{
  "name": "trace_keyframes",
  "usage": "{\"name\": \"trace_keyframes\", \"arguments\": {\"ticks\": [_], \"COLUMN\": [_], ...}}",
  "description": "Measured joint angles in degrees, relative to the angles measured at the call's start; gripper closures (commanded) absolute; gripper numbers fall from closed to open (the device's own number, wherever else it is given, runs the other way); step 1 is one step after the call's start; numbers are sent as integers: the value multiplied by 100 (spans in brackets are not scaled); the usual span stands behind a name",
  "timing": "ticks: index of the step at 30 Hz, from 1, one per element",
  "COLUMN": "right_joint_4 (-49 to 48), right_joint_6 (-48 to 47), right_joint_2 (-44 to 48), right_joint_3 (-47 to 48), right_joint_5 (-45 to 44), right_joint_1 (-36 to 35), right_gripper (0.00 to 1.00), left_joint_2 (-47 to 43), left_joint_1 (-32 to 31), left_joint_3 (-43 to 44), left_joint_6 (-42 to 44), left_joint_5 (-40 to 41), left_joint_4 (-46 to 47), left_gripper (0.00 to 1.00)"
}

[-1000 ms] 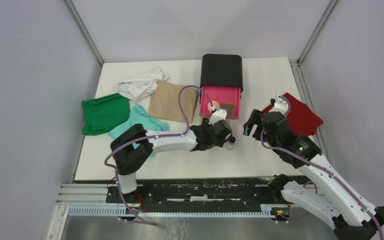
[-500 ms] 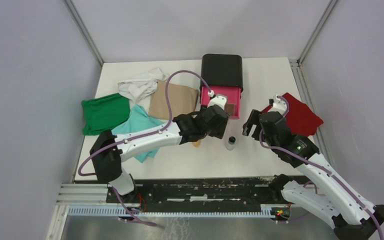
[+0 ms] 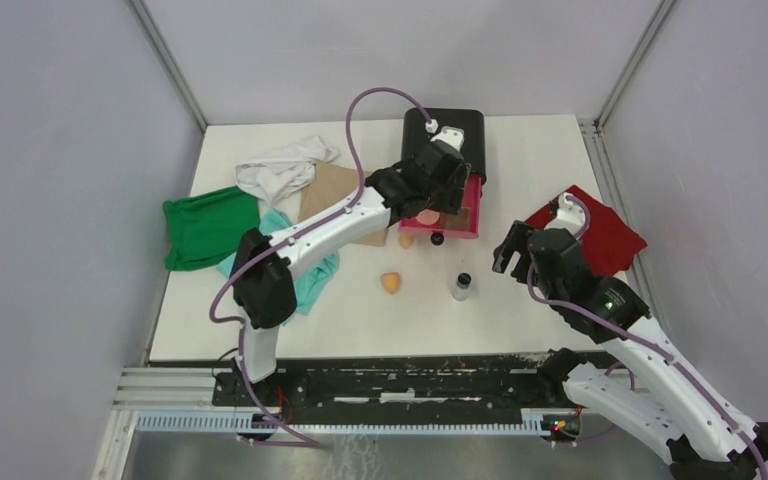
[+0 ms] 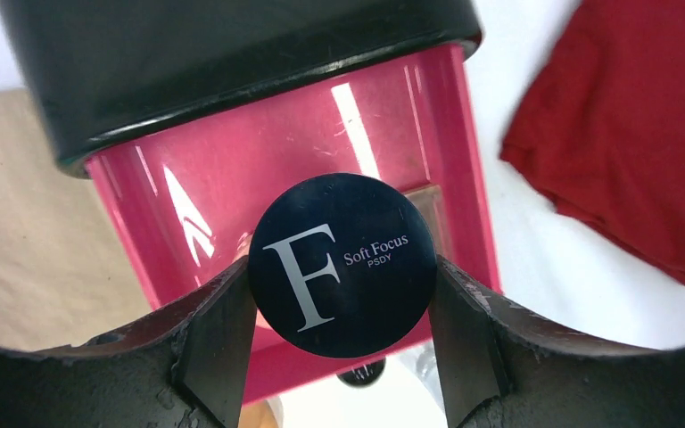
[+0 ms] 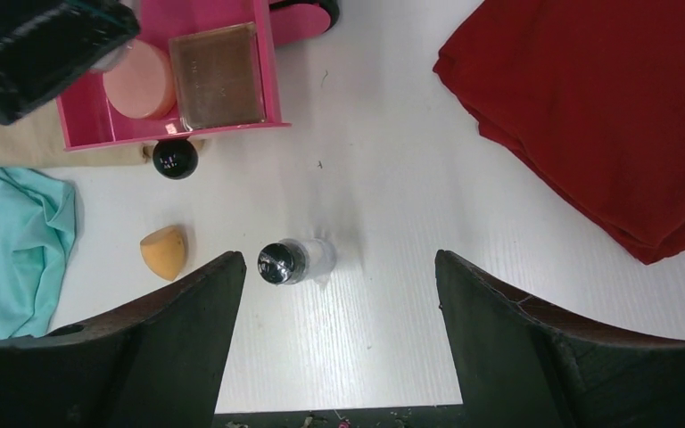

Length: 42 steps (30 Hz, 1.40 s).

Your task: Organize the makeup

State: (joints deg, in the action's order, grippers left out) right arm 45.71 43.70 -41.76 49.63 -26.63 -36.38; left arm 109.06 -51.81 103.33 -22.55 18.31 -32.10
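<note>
My left gripper [image 4: 342,299] is shut on the round navy compact with a white F [image 4: 342,265] and holds it above the open pink drawer [image 4: 187,205]. In the top view this gripper [image 3: 438,192] is over the drawer [image 3: 472,212]. The pink puff [image 5: 140,78] and the square brown compact [image 5: 218,75] lie in the drawer. One orange sponge [image 3: 391,283] lies on the table. A second orange sponge [image 3: 406,239] lies by the drawer's front corner. The black-capped clear bottle [image 5: 290,261] stands in front of my right gripper [image 5: 339,330], which is open and empty.
The black box [image 3: 444,135] stands at the back, and the drawer's black knob [image 5: 175,159] faces the front. A red cloth [image 3: 605,235] lies to the right. Green [image 3: 205,228], teal [image 3: 280,245], tan [image 3: 335,195] and white [image 3: 280,168] cloths lie to the left.
My left arm has swung from beside the bottle at the table's front back to above the pink drawer. An orange sponge is uncovered where it was. The right arm barely shifted.
</note>
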Motion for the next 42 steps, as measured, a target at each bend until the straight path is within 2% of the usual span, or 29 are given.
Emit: {"name": "trace_keyframes", "arguments": {"ticks": [8, 20, 36, 42], "right_joint_4": [144, 186, 199, 199], "right_joint_6": [2, 4, 17, 17], "right_joint_2": [81, 83, 79, 17], "right_joint_3": [0, 0, 0, 0], "right_joint_5": [-111, -109, -109, -105], "right_joint_1": [2, 2, 2, 2], "right_gripper": [14, 14, 14, 14], "left_joint_2": [697, 1025, 1303, 1539], "left_joint_1": [70, 280, 385, 385], "left_joint_3": [313, 907, 1086, 1410], "left_joint_6": [55, 55, 57, 83], "left_joint_5": [-98, -92, -20, 68], "left_joint_4": [-417, -487, -544, -551], "left_gripper": [35, 34, 32, 18]}}
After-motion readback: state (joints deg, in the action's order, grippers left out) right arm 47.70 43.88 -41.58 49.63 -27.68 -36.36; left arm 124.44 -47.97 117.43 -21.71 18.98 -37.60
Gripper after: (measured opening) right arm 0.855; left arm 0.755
